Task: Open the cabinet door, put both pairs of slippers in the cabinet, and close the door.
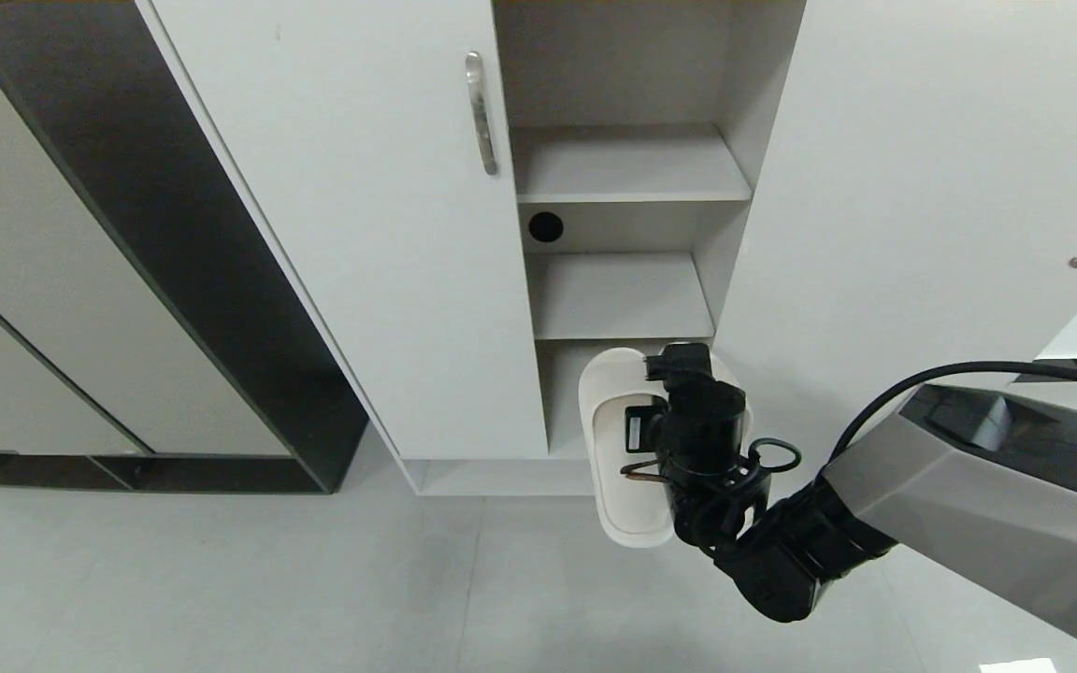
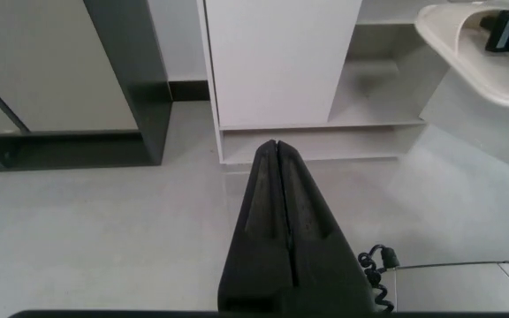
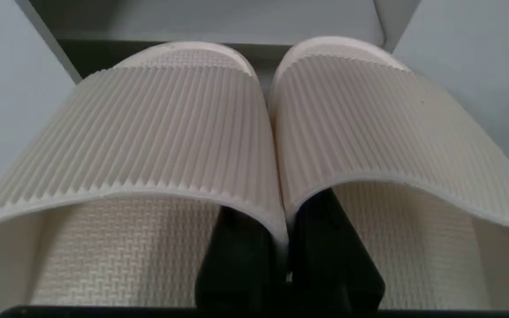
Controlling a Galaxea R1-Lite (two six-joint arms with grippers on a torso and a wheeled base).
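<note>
Hiding most of one slipper in the head view, the right gripper clamps the cream slippers by their touching inner straps, toes at the mouth of the cabinet's lowest compartment. That arm stretches forward from the right. The left gripper hangs low, fingers pressed together, holding nothing. The door stands open, cut off at the right edge, above a pale tiled floor.

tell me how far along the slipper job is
Done: the cabinet door stands open. In hand: the right gripper is shut on one cream slipper pair, held before the bottom compartment. Left: set it inside, stow the second pair, close the door.
</note>
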